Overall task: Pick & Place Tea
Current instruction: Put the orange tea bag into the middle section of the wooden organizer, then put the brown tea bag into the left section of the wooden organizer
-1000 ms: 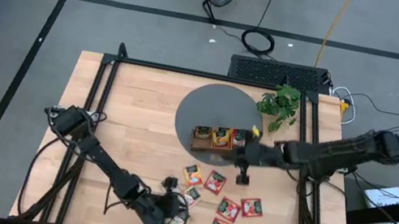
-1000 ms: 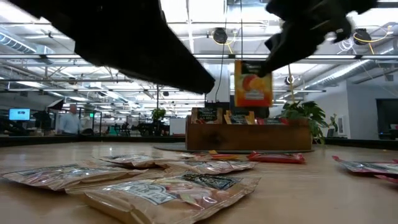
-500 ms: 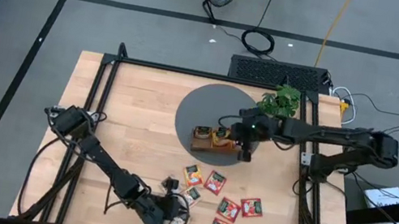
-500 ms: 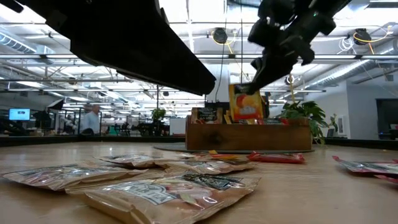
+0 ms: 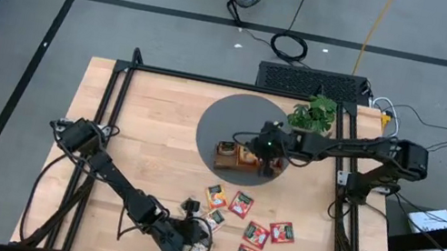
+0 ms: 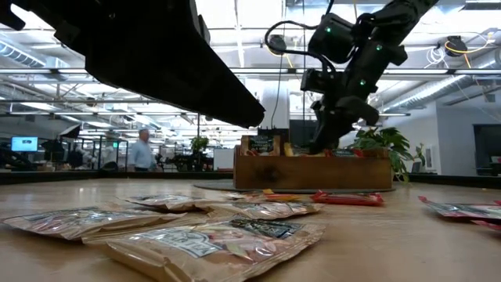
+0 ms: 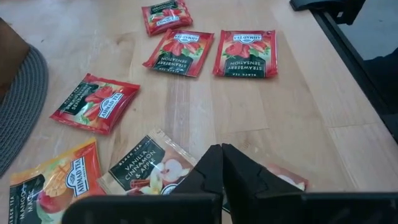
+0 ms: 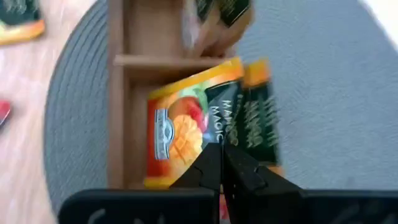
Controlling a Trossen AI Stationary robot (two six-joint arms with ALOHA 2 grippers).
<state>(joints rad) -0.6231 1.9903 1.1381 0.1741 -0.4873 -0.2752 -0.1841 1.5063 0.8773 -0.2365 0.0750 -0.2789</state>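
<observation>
My right gripper (image 5: 266,158) stands over the brown wooden tray (image 5: 233,156) on the grey round mat and is shut on an orange-yellow mango tea packet (image 8: 186,130). The low view shows its fingers (image 6: 322,135) reaching down behind the tray's front wall (image 6: 313,174), which hides the packet. My left gripper (image 7: 222,155) is shut, near the table's near edge (image 5: 189,241), just above a beige vanilla packet (image 7: 146,168). Red packets (image 7: 245,53) (image 5: 256,234), an orange one (image 5: 217,195) and beige ones (image 6: 219,239) lie flat on the table. My right gripper pinches the mango packet between its two fingers at one long edge (image 8: 214,140), coming from above and pointing down. The packet stands tilted inside a tray compartment, leaning beside another orange packet (image 8: 258,112). A divider (image 8: 168,60) parts it from the compartment with beige packets.
A green leafy plant (image 5: 314,116) stands just beyond the tray at the table's far right. The grey mat (image 5: 224,121) lies under the tray. The black frame rails (image 5: 108,124) run along both table sides. A person (image 6: 142,153) walks in the room behind.
My right gripper carried the orange packet toward the table's far side, over the tray, then down. The packet hung well above the tray a second ago and now sits down inside it. The person in the background walked to the right.
</observation>
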